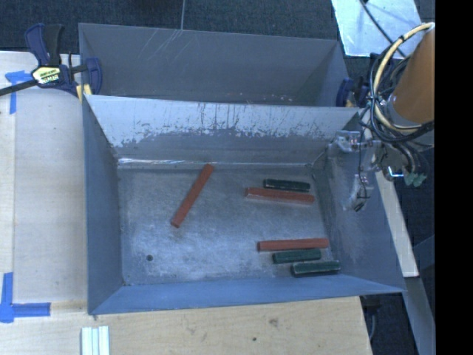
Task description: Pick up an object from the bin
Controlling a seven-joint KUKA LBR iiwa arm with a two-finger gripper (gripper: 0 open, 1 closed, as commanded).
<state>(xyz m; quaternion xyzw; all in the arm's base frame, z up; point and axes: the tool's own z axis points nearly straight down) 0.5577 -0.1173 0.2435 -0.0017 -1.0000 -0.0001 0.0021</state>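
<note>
Dark green stick [315, 268] front right in bin [102, 220]; my pincer [360, 192] over right wall, apart or together unclear.

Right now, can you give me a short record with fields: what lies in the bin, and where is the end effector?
bin: grey metal
floor left: slanted red-brown stick, alone
back right: back green stick beside back red-brown stick
front right: front red-brown stick, middle green stick, frontmost green stick
end effector: over right wall, clear of sticks
</note>
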